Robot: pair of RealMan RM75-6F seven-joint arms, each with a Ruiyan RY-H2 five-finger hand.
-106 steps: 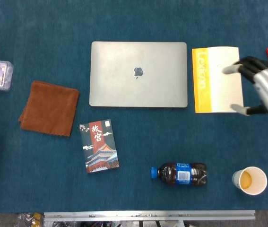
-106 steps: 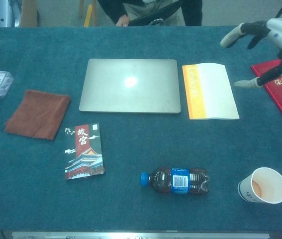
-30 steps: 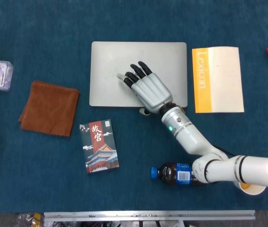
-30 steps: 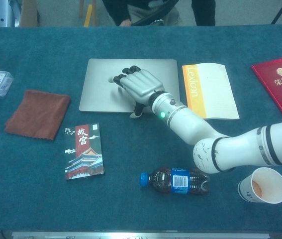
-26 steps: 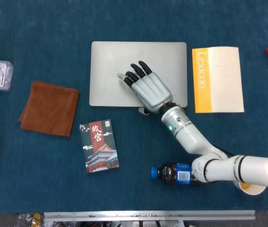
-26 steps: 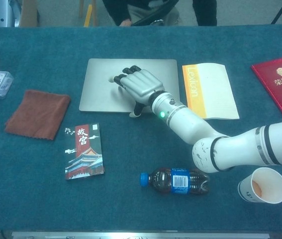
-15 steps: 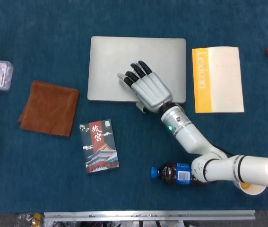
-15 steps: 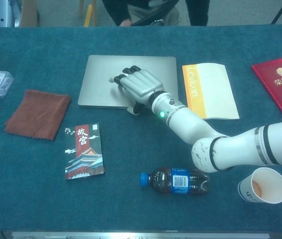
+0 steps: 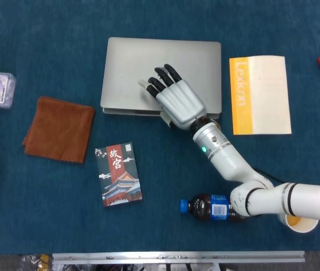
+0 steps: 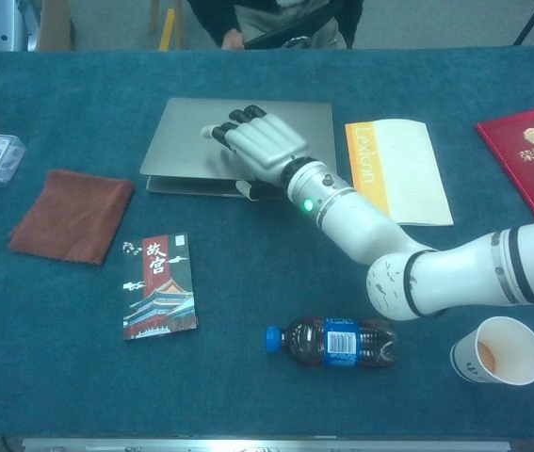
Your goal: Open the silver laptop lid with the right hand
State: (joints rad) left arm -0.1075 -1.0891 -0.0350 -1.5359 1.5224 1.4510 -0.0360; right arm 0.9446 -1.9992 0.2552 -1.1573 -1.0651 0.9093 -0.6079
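gripping laptop lid [image 9: 148,62] front edge, right hand [image 9: 175,99], fingers on top, thumb under

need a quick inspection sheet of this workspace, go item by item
surface: table covered in blue cloth.
job's things: silver laptop, lid raised slightly at the front edge, a gap showing above the base.
clutter: brown cloth, small booklet, cola bottle lying on its side, paper cup, yellow and white Lexicon book, red book, small plastic box.
hands: right hand on the lid with fingers spread over the top and thumb at the front edge; left hand not in view.
cables: nothing seen.
surroundings: a person at the far side of the table in the chest view.
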